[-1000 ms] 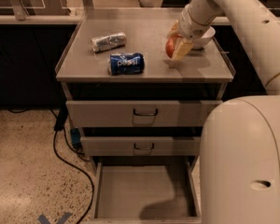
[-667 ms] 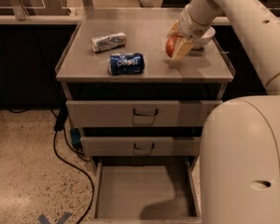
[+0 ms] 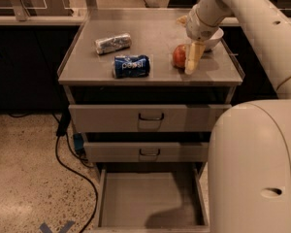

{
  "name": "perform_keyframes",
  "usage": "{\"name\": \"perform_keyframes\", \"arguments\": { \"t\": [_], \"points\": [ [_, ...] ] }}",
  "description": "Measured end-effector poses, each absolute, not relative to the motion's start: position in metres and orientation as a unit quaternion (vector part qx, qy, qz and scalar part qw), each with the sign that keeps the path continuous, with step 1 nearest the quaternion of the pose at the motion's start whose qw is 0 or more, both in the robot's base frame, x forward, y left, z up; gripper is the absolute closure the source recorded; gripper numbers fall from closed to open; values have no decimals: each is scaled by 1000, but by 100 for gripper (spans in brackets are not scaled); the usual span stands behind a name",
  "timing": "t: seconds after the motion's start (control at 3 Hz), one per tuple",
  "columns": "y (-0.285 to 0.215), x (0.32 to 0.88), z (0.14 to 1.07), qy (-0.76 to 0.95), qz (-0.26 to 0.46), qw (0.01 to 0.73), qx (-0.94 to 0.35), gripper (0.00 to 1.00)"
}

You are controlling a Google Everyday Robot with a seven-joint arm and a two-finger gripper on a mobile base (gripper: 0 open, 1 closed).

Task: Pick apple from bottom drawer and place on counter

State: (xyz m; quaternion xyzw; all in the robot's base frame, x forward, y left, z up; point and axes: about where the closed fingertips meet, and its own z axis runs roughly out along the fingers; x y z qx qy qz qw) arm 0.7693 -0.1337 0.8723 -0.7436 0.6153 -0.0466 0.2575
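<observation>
Pincer point(image 3: 189, 63) down at the worktop's point(image 3: 155, 35) right side, touching the apple point(image 3: 179, 56); fully open, apple released. Apple sits on the worktop, white bowl point(image 3: 215, 37) just behind, Pepsi can point(image 3: 131, 66) lying to the left, foil-wrapped roll point(image 3: 113, 43) beyond. Bottom drawer point(image 3: 150, 200) pulled open.

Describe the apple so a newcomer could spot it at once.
Look at the counter atop the drawer cabinet, right side. The apple sits by the gripper, near the white bowl. It is the only round red-orange thing; the Pepsi can is blue.
</observation>
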Motion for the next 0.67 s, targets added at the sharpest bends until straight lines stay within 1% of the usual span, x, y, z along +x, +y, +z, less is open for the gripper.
{"name": "perform_keyframes", "arguments": {
  "t": [0.33,0.67],
  "points": [
    [-142,762,904,623,-70,265,-732,0],
    [-155,740,962,636,-117,279,-710,0]
  ]
}}
